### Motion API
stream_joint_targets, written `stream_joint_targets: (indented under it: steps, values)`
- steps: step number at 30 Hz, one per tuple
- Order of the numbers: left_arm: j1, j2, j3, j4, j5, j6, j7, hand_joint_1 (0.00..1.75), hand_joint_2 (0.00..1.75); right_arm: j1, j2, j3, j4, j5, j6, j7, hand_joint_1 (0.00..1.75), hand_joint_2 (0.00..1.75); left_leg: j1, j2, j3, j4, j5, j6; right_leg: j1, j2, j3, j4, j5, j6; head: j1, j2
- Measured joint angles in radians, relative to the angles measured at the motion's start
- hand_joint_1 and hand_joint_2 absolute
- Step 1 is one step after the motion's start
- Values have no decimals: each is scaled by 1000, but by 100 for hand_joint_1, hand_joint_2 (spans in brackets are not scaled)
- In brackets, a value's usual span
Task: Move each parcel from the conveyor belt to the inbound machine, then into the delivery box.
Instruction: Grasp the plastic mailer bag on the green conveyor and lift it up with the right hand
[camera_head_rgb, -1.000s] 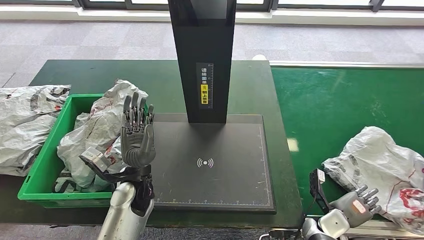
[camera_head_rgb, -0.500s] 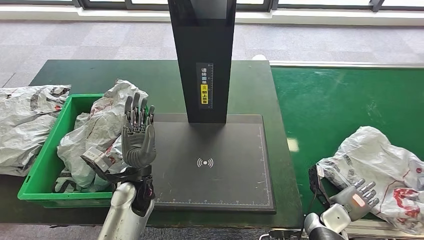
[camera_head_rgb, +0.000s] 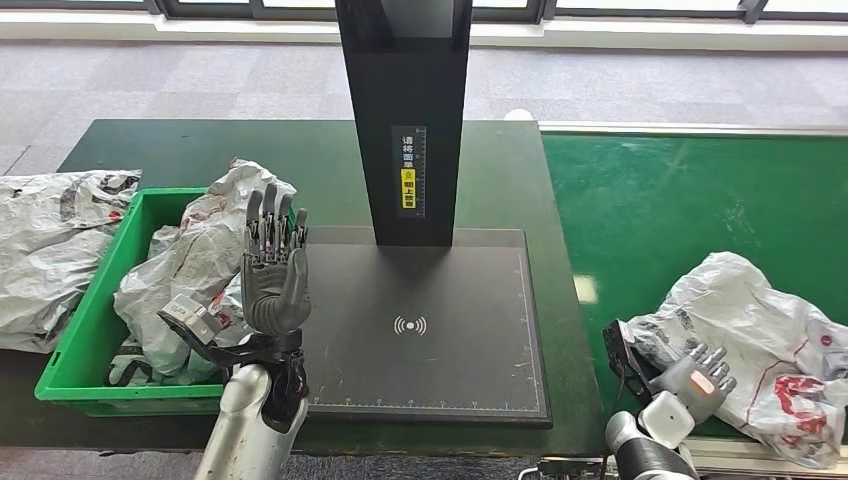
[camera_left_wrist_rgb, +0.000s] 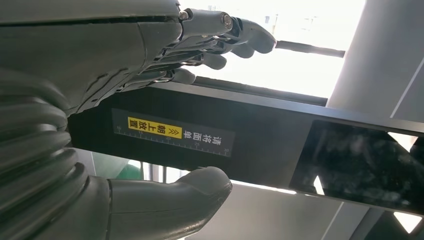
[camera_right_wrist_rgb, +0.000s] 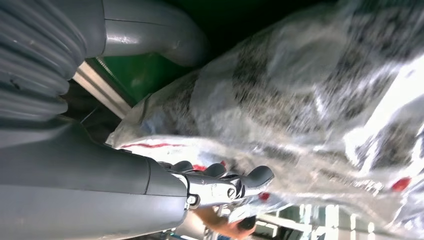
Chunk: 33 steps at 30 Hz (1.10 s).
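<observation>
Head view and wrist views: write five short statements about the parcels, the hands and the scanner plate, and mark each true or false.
1. A white parcel lies on the green conveyor belt. True.
2. The right hand is at that parcel's near edge. True.
3. The left hand holds a parcel. False: it is raised, fingers apart, holding nothing.
4. A parcel rests on the black scanner plate. False: the plate is bare.
5. The green delivery box has parcels in it. True.

White, red-printed parcel (camera_head_rgb: 755, 330); green belt (camera_head_rgb: 680, 200)
</observation>
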<state>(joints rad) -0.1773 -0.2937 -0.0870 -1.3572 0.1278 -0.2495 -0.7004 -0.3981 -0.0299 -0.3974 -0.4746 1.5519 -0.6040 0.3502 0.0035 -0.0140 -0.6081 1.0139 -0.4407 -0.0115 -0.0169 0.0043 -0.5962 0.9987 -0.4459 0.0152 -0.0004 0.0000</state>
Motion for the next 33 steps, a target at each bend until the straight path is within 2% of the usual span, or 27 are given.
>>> stream_joint_targets:
  steps: [1, 5, 18, 21, 26, 30, 33]
  values:
    - [0, 0, 0, -2, 0, 0, 0, 0, 175, -4, 0, -1, 5, -2, 17, -13, 0, 175, 0, 0, 0, 0, 0, 0, 0, 0, 0, 0, 0, 0, 0, 0]
    - [2, 0, 0, -15, 0, 0, 0, 0, 175, -21, 0, -4, 21, 12, 56, -10, 175, 175, 0, 1, 1, 0, 0, 0, 0, 0, 1, 0, 0, 0, 0, 0]
    - [6, 0, 0, -48, -4, 2, 7, 0, 175, -39, 0, -4, 36, 20, 78, -30, 175, 175, 0, 1, 1, 1, 2, 3, 0, 0, 3, -2, 3, 3, 0, 0]
    - [7, 0, 0, -50, -12, 6, 11, 0, 175, -46, 1, -4, 42, 15, 85, -66, 175, 175, 0, 1, 1, 1, 2, 3, 0, 0, 4, -1, 3, 3, 0, 0]
    - [7, 0, 0, -52, -13, 12, 10, 0, 175, -57, 17, -8, 46, -30, 58, -217, 175, 175, 0, 1, 1, 1, 2, 2, 0, 0, 3, -1, 3, 3, 0, 0]
    - [7, 0, 0, -52, -25, 25, 4, 0, 175, -54, 74, -42, -16, -150, -68, -517, 175, 175, 0, 1, 1, 1, 2, 2, 0, 0, 2, 0, 2, 3, 0, 0]
    - [7, 0, 0, -52, -29, 27, 2, 0, 175, -45, 138, -63, -134, -196, -95, -645, 175, 175, 1, 0, 1, 1, 2, 1, 1, 0, 2, 0, 2, 2, 0, 0]
